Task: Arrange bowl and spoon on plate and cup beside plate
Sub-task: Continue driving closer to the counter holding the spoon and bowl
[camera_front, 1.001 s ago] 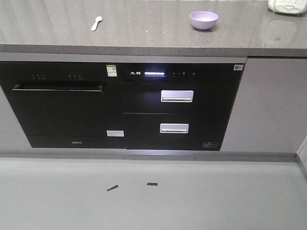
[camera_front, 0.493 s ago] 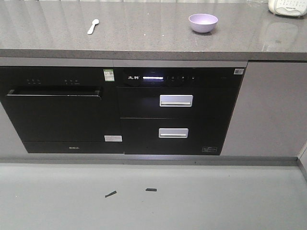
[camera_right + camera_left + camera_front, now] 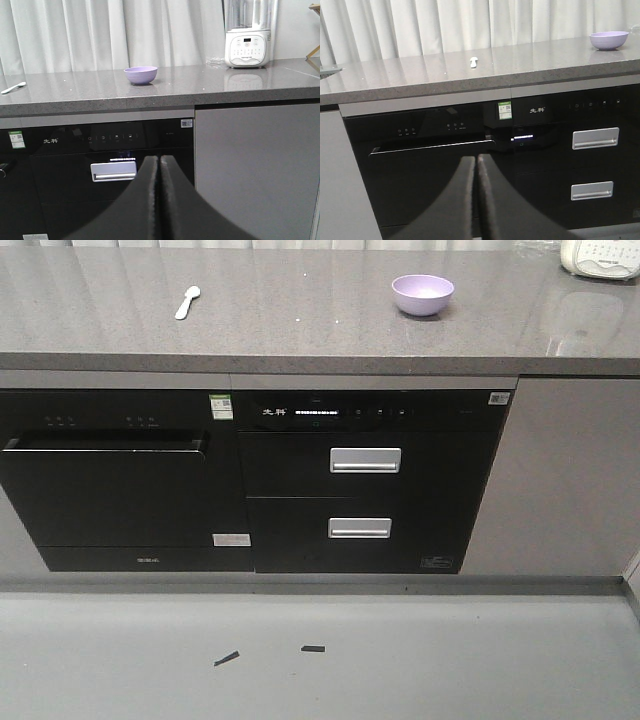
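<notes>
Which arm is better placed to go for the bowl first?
Right, probably. The bowl sits nearly straight ahead of the right gripper in its wrist view; from the left gripper it lies far to the right, the spoon ahead instead.

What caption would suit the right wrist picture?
Shut right gripper faces a grey counter holding a purple bowl, spoon and white blender.

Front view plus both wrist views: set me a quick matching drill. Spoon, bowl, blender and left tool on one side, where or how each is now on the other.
Things:
1 spoon
2 bowl
3 blender
4 left tool

Places or states:
A shut, holding nothing
B on the counter, above the two-drawer unit
C on the counter, above the grey cabinet
D on the counter, above the black door

Pairs: 1-D, 2-B, 3-C, 4-A
</notes>
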Robot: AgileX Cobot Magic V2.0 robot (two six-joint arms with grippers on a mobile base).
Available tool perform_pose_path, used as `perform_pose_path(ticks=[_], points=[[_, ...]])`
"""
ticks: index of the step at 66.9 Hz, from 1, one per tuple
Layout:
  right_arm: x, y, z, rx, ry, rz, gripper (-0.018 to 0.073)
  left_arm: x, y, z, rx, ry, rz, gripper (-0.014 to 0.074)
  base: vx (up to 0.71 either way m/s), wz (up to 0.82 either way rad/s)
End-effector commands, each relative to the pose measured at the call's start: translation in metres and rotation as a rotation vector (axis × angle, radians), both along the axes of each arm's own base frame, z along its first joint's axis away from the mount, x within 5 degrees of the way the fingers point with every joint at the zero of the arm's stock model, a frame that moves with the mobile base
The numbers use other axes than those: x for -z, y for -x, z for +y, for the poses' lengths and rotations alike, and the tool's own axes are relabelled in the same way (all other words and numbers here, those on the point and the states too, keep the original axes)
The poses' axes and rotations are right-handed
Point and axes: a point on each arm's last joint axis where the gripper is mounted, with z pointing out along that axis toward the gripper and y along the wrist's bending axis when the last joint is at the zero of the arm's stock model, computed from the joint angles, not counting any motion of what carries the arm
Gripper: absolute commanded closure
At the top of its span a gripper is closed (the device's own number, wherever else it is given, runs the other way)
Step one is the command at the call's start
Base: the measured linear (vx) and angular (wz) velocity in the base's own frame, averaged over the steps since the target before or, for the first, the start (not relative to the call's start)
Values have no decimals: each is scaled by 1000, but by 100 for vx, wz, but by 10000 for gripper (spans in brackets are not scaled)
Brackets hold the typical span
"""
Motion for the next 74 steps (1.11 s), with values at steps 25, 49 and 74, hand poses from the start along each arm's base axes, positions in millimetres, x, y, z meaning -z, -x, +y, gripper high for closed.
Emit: perform_pose_path(ticks=[25,49,74], points=[[-5,1,0,-1,11,-76,562,-9,0,-1,5,7,-77,603,8,-4],[-5,1,0,-1,11,-76,562,-9,0,-1,5,7,-77,603,8,-5],[-5,1,0,-1,11,-76,562,-9,0,-1,5,7,-77,603,7,-3]])
